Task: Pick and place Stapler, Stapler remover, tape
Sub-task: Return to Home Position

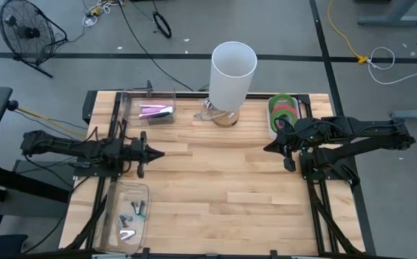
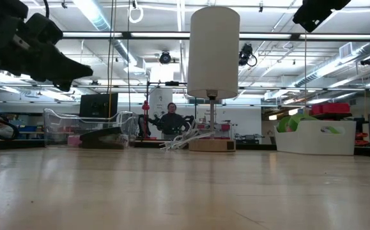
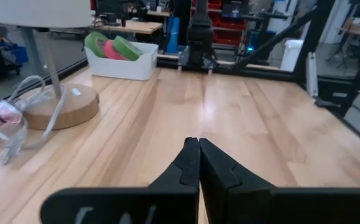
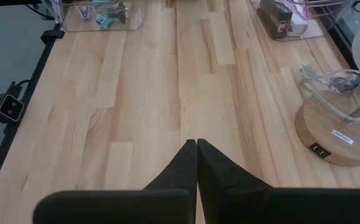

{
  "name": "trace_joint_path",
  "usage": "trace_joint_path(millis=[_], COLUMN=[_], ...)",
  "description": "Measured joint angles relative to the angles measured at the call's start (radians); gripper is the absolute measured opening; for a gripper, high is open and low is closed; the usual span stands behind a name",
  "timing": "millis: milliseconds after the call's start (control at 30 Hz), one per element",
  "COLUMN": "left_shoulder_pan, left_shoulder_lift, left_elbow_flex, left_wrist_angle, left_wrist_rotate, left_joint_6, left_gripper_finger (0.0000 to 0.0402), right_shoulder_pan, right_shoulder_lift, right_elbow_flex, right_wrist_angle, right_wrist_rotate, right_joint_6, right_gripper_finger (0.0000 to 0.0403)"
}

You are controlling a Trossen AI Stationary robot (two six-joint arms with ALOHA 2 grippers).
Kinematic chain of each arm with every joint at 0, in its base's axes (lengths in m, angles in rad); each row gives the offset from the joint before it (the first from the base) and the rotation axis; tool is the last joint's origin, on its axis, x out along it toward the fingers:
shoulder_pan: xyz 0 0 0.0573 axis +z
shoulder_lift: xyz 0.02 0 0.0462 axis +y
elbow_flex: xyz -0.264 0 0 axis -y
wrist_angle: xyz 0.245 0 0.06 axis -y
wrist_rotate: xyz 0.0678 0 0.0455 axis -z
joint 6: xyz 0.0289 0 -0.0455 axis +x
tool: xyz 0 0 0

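We see left end effector at 9 o'clock, pinched together, empty, right end effector at 3 o'clock likewise, tape rings in white bin at 2 o'clock

— What is around the wooden table?
— A grey floor with dark lines. A black fan is on it, with a black cable and a yellow cable.
— And up high?
— Long bright lights on the ceiling. Far back, a person is among the shelves.
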Motion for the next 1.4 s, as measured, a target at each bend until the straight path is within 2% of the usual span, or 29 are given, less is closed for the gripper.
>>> trace_joint_path(millis=[167, 400, 467, 733, 1000, 1167, 1400], left_shoulder_pan=[0.047, 0.134, 0.142, 0.148, 0.148, 0.148, 0.148], left_shoulder_lift=[-0.001, -0.007, -0.009, -0.011, -0.011, -0.011, -0.010], left_elbow_flex=[0.000, -0.001, -0.001, -0.001, -0.001, -0.001, -0.002], left_wrist_angle=[-0.002, 0.003, 0.006, 0.012, 0.006, 0.006, 0.006], left_wrist_rotate=[0.049, 0.225, 0.212, 0.051, 0.078, 0.078, 0.078], left_joint_6=[0.023, 0.011, 0.019, -0.002, -0.154, -0.155, -0.155], left_gripper_finger=[0.0002, 0.0002, 0.0002, 0.0005, 0.0020, 0.0018, 0.0018], right_shoulder_pan=[0.000, 0.000, 0.000, 0.000, 0.000, 0.000, 0.000], right_shoulder_lift=[0.000, 0.000, 0.000, 0.000, 0.000, 0.000, 0.000], right_elbow_flex=[0.000, 0.000, 0.000, 0.000, 0.000, 0.000, 0.000], right_wrist_angle=[0.004, 0.015, 0.030, 0.063, 0.067, 0.076, 0.188], right_wrist_rotate=[0.002, 0.002, 0.002, -0.001, -0.001, -0.006, -0.014], right_joint_6=[0.000, 0.001, 0.001, 0.001, -0.013, 0.000, -0.044], right_gripper_finger=[0.0009, 0.0009, 0.0009, 0.0009, 0.0009, 0.0004, 0.0001])
